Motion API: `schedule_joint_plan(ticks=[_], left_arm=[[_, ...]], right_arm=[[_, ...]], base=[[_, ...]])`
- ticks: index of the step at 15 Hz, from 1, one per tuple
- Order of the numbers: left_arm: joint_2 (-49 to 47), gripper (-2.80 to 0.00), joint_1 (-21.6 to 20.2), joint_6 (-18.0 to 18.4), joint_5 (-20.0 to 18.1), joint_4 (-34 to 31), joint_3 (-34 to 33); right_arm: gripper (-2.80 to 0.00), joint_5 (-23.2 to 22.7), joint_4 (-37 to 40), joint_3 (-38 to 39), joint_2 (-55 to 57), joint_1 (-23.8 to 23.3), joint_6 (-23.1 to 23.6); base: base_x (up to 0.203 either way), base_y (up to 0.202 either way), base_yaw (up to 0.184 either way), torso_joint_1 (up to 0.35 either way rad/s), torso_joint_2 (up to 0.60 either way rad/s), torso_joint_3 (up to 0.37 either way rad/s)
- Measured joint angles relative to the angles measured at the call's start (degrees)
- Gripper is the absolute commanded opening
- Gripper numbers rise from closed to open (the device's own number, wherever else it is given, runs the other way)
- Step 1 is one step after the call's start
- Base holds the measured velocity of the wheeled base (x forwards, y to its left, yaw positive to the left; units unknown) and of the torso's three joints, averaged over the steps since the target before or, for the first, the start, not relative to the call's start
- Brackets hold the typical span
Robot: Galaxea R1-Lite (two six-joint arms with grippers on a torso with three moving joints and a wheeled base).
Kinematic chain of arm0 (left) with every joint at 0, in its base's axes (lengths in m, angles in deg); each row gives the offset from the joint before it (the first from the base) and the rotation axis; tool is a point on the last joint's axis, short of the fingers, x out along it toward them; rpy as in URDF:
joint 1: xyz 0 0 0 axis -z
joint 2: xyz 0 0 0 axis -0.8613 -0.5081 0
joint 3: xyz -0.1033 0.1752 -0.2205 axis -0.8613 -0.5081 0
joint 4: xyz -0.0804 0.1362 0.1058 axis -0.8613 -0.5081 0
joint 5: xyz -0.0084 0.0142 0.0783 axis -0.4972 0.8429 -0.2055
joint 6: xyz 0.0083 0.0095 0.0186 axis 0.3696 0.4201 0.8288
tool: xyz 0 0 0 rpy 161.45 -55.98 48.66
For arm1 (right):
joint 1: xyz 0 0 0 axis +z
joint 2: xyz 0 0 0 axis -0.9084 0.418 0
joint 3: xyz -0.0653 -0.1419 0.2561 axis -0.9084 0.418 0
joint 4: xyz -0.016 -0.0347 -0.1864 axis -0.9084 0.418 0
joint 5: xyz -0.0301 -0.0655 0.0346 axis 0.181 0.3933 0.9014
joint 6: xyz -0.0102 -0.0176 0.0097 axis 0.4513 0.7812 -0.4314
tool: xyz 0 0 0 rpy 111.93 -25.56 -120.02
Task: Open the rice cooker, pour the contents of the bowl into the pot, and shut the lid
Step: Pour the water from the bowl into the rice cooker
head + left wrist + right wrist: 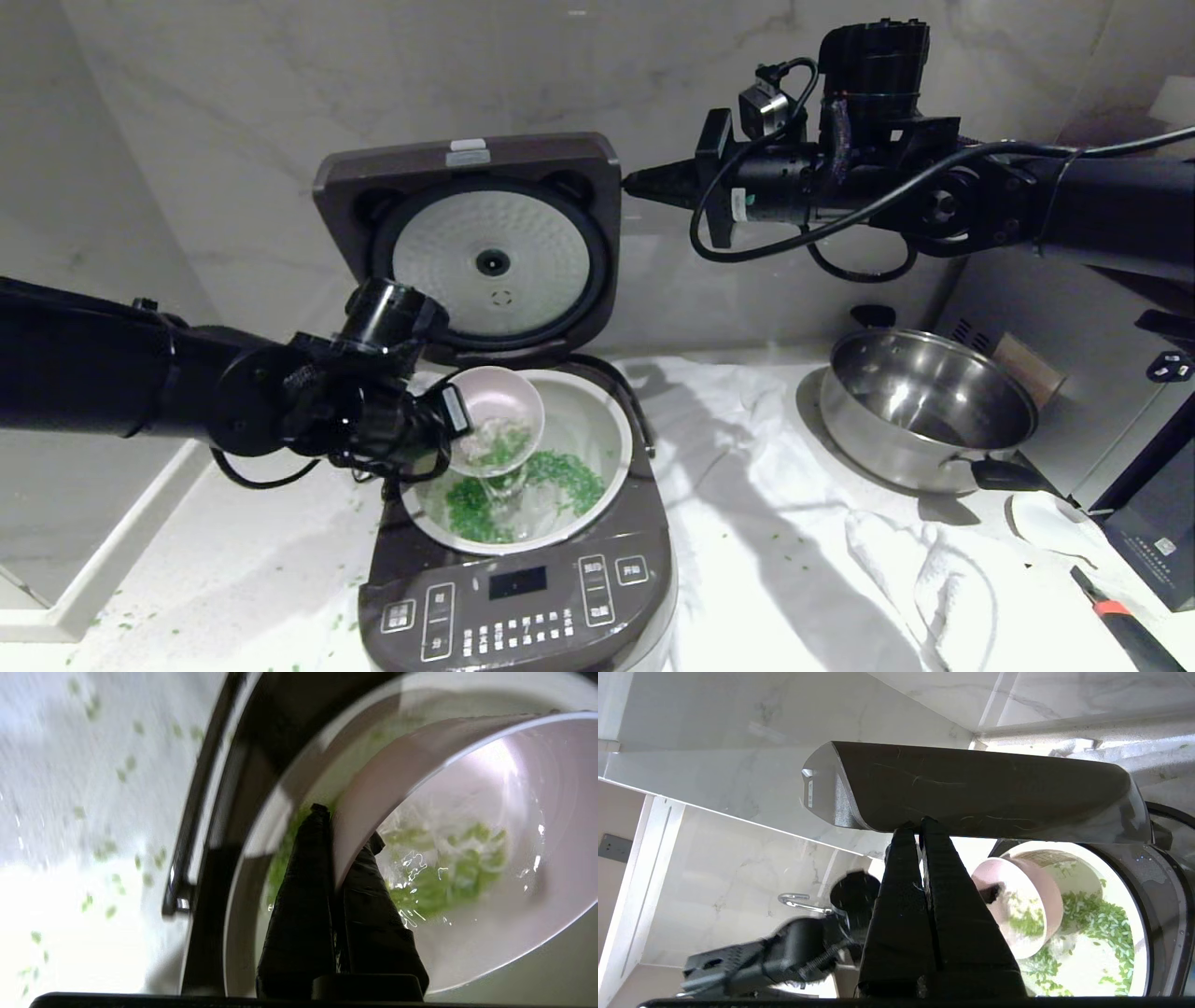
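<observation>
The rice cooker point(518, 597) stands open, its lid point(476, 252) upright with the silvery plate facing me. My left gripper point(457, 415) is shut on the rim of the pink bowl point(504, 397), which it holds tipped over the pot point(616, 439). Green bits point(499, 450) slide out of the bowl, and many point(569, 476) lie in the pot. In the left wrist view the fingers point(303, 896) pinch the bowl point(467, 788) wall. My right gripper point(635, 182) is shut, its tips against the lid's right edge; the lid point(971, 788) is right at that gripper point(916, 826) in the right wrist view.
A shiny steel saucepan point(929, 411) sits to the right on a rumpled white cloth point(934, 569). A boxy silver appliance point(1120, 411), a small white dish point(1046, 523) and a red-and-black handled tool point(1116, 616) crowd the far right. Stray green bits point(121, 621) dot the counter on the left.
</observation>
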Motion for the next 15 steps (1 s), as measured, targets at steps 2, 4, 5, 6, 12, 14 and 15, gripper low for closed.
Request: schedule_joint_plan(ticks=[2, 4, 5, 6, 12, 14, 15], left_arm=[[0.93, -2.8, 0.4, 1.03, 1.59, 8.47, -4.17], [1.55, -2.8, 0.45, 1.34, 2.81, 15.26, -6.75], [1.65, -2.8, 0.49, 1.79, 3.08, 17.95, -8.26], [1.59, -2.8, 0.56, 2.3, 3.14, 20.72, -9.85], [-3.87, -2.8, 1.04, 7.92, 2.8, 53.9, -22.24], [-9.74, -2.8, 1.04, 12.3, 2.88, 71.86, -25.71], [-12.67, -2.8, 1.09, 14.61, 2.92, 79.35, -27.08]], right_arm=[[-2.8, -0.05, 0.0, 0.0, -0.02, 0.0, -0.3], [-2.8, -0.05, -0.05, 0.0, -0.04, 0.0, -0.62], [-2.8, -0.04, -0.05, 0.0, -0.04, 0.0, -0.62], [-2.8, 0.01, -0.08, 0.0, -0.06, 0.0, -0.63], [-2.8, 0.04, -0.12, 0.0, -0.13, -0.33, -0.62], [-2.8, 0.01, -0.12, 0.0, -0.17, -0.4, -0.6], [-2.8, 0.01, -0.12, 0.0, -0.2, -0.51, -0.6]], base=[[0.0, 0.0, 0.0, 0.0, 0.0, 0.0], [0.0, 0.0, 0.0, 0.0, 0.0, 0.0], [0.0, 0.0, 0.0, 0.0, 0.0, 0.0], [0.0, 0.0, 0.0, 0.0, 0.0, 0.0], [0.0, 0.0, 0.0, 0.0, 0.0, 0.0], [0.0, 0.0, 0.0, 0.0, 0.0, 0.0], [0.0, 0.0, 0.0, 0.0, 0.0, 0.0]])
